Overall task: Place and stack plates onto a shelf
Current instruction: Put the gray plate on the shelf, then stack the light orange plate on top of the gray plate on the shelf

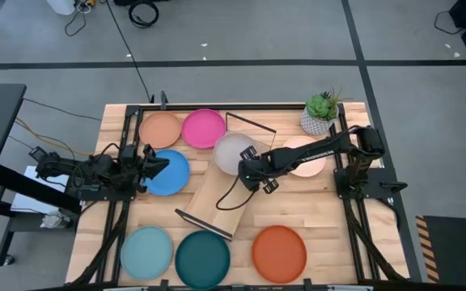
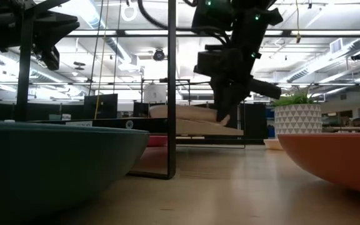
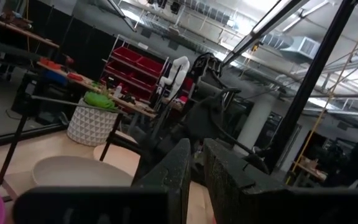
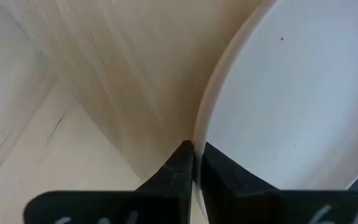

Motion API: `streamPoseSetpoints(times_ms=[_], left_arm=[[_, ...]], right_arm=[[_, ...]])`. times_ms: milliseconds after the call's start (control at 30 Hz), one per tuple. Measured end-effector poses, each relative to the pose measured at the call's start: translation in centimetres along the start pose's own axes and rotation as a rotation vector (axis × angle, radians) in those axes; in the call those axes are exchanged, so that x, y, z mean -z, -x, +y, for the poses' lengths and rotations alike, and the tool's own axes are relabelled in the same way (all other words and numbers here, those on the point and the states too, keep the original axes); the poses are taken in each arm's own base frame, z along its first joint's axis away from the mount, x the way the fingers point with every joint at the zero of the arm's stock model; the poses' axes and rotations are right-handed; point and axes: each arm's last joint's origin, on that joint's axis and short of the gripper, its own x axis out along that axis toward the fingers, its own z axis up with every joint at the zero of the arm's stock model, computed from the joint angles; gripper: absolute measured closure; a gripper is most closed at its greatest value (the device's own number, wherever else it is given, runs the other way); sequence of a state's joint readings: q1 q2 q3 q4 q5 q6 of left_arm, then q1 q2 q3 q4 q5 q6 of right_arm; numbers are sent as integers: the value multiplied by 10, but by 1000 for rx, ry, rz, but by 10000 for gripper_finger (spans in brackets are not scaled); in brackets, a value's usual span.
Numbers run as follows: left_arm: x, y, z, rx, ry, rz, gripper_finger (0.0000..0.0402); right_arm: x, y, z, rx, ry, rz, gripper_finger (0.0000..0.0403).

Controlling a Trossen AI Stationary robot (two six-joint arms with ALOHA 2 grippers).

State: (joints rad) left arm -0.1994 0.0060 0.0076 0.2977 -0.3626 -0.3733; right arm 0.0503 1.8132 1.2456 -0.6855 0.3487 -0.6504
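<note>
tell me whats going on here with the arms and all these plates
The right end effector is shut on the rim of the grey plate, holding it at one end of the shelf, which lies at a slant mid-table. The left end effector hangs over the blue plate, fingers nearly together and gripping nothing. The peach, magenta, cream-pink, light teal, dark teal and orange-red plates lie on the table.

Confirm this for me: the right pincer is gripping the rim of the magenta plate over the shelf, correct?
Not quite. The right pincer grips the rim of the grey plate, not the magenta plate, which lies untouched near the table's far edge. The high view shows this. The rest holds: the grey plate is over the shelf.
</note>
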Motion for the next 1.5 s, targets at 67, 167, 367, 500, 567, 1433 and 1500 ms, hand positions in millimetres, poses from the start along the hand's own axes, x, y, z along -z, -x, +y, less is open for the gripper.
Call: streamPoseSetpoints(times_ms=[67, 167, 367, 500, 567, 1433, 1500], left_arm=[[0, 0, 0, 1, 2, -3, 351], [0, 0, 0, 0, 1, 0, 351], [0, 0, 0, -1, -1, 4, 351], [0, 0, 0, -1, 0, 4, 351], [0, 0, 0, -1, 0, 4, 351], [0, 0, 0, -2, -5, 3, 351], [0, 0, 0, -7, -5, 0, 351]], right_arm=[[4, -2, 0, -29, -10, 21, 372], [9, -3, -2, -62, -49, 37, 367], [14, -4, -3, -68, -91, 70, 335], [14, -4, -3, -40, -106, 92, 302], [16, -2, -4, -18, -108, 136, 286], [61, 24, 37, -132, -695, 371, 247], [68, 26, 42, -125, -728, 346, 247]])
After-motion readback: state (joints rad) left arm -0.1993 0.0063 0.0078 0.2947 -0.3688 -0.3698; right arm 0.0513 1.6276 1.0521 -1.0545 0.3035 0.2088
